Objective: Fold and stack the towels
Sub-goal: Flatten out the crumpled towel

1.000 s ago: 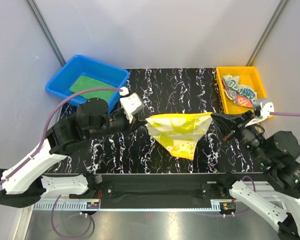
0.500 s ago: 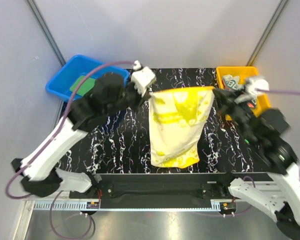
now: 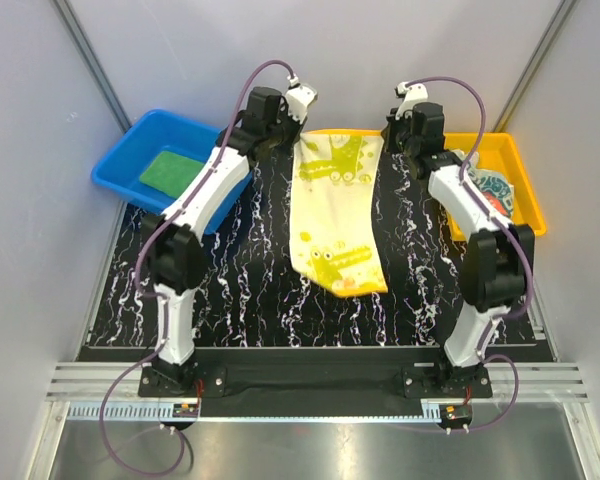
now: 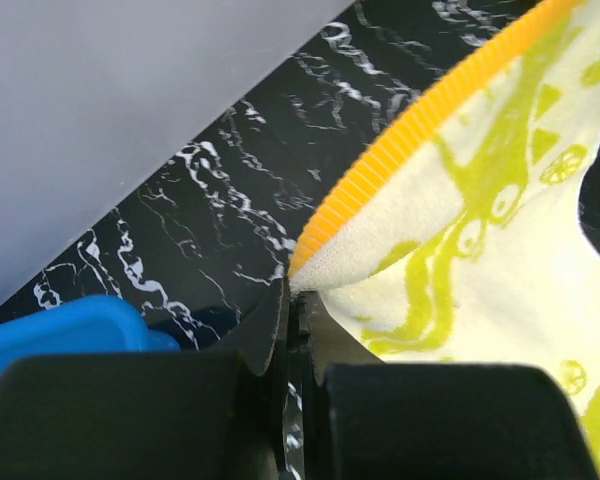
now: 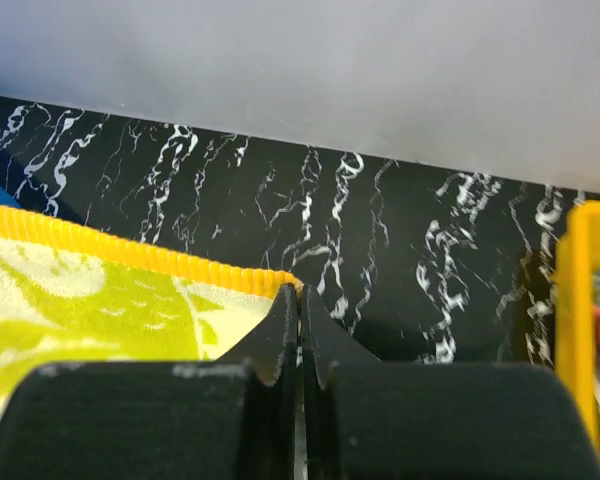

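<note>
The yellow crocodile-print towel [image 3: 335, 205] is stretched over the middle of the black marbled table, its top edge at the far side. My left gripper [image 3: 296, 137] is shut on its far left corner [image 4: 310, 262]. My right gripper [image 3: 384, 134] is shut on its far right corner [image 5: 285, 283]. The towel's near end lies on the table. The plain green towel [image 3: 170, 167] lies flat in the blue bin [image 3: 116, 163]. The striped lettered towel [image 3: 490, 195] lies crumpled in the yellow bin [image 3: 525, 195].
The blue bin stands at the far left and the yellow bin at the far right of the table [image 3: 230, 270]. Grey walls close the back and sides. Both arms reach far out over the table.
Both arms have swung from the middle to the far edge, carrying the yellow towel's top corners. The towel has been pulled longer and lies along the table's middle.
</note>
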`<state>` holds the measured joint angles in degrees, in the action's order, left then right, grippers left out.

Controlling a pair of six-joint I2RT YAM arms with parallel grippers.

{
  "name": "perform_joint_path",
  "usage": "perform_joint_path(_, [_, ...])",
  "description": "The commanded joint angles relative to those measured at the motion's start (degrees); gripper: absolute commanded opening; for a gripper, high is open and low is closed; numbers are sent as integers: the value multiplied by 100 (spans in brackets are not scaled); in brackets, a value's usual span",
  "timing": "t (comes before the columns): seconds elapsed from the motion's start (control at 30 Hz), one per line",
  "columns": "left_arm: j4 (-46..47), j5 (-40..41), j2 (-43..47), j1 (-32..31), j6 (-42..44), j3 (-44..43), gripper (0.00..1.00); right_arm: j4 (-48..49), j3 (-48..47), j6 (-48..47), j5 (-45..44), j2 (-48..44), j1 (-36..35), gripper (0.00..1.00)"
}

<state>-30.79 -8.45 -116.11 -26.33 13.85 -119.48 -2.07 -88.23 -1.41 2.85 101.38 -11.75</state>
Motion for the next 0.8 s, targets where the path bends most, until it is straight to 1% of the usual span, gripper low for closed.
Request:
perform_joint_path(0.0, [1241, -78, -332, 163, 92, -453, 0, 1024, -826, 106, 743, 381, 190, 0])
perform_joint_path(0.03, [1259, -43, -507, 172, 144, -514, 0, 1033, -897, 71, 804, 460, 199, 0])
perform_joint_path(0.1, [1233, -86, -527, 154, 153, -585, 0, 1015, -942, -26, 1049, 497, 190, 0])
perform_joint_path(0.13, [1268, -130, -448, 145, 162, -507, 0, 1015, -907, -78, 1129, 462, 199, 0])
perform_joint_path(0.17, [1381, -157, -317, 128, 171, -201, 0, 1006, -785, -79, 1243, 287, 191, 0])
perform_joint_path(0.23, [1566, -157, 236, 14, 241, 230, 0, 876, -644, -35, 1410, 49, 190, 0])
perform_joint_path(0.27, [1663, -140, 447, -47, 294, 441, 0, 814, -461, -9, 1489, -282, 190, 0])
perform_joint_path(0.3, [1655, -61, 884, -118, 364, 809, 0, 726, -319, 26, 1664, -477, 190, 0])
perform_joint_path(0.33, [1576, -8, 1115, -284, 521, 978, 0, 690, -153, 88, 1762, -714, 182, 0])
perform_joint_path(0.37, [1506, 62, 1361, -390, 610, 1319, 0, 655, 197, 106, 1902, -1221, 182, 0])
perform_joint_path(0.4, [1444, 210, 1868, -504, 732, 1514, 0, 559, 383, 106, 1999, -1522, 182, 0])
perform_joint_path(0.43, [1383, 351, 2143, -766, 916, 1733, 0, 480, 559, 106, 2070, -1821, 164, 0])
perform_joint_path(0.47, [1339, 483, 2433, -925, 979, 2135, 0, 366, 857, 106, 2149, -2416, 164, 0])
perform_joint_path(0.5, [1295, 641, 2966, -1075, 1023, 2322, 0, 234, 973, 106, 2245, -2735, 155, 0])
perform_joint_path(0.53, [1242, 747, 3233, -1381, 1067, 2481, 0, -185, 1078, 106, 2324, -3042, 138, 0])
perform_joint_path(0.57, [1102, 826, 3488, -1558, 1094, 2726, 0, -328, 1297, 106, 2430, -3655, 138, 0])
perform_joint_path(0.6, [1014, 1114, 3925, -1742, 1094, 2824, 0, -512, 1412, 106, 2457, -3965, 129, 0])
perform_joint_path(0.63, [813, 1230, 4121, -2127, 1068, 2886, 0, -558, 1526, 106, 2431, -4282, 33, 0])
perform_joint_path(0.67, [689, 1371, 4297, -2340, 1050, 2965, 0, -558, 1702, 271, 2344, -4833, 24, 0])
perform_joint_path(0.7, [584, 1703, 4595, -2551, 1041, 2992, 0, -732, 1712, 351, 2334, -5073, 23, 0])
perform_joint_path(0.73, [452, 1880, 4720, -2971, 972, 3001, 0, -934, 1660, 491, 2264, -5267, 15, 0])
perform_joint_path(0.77, [398, 2021, 4843, -3157, 919, 2983, 0, -1127, 1494, 545, 2203, -5582, 15, 0])
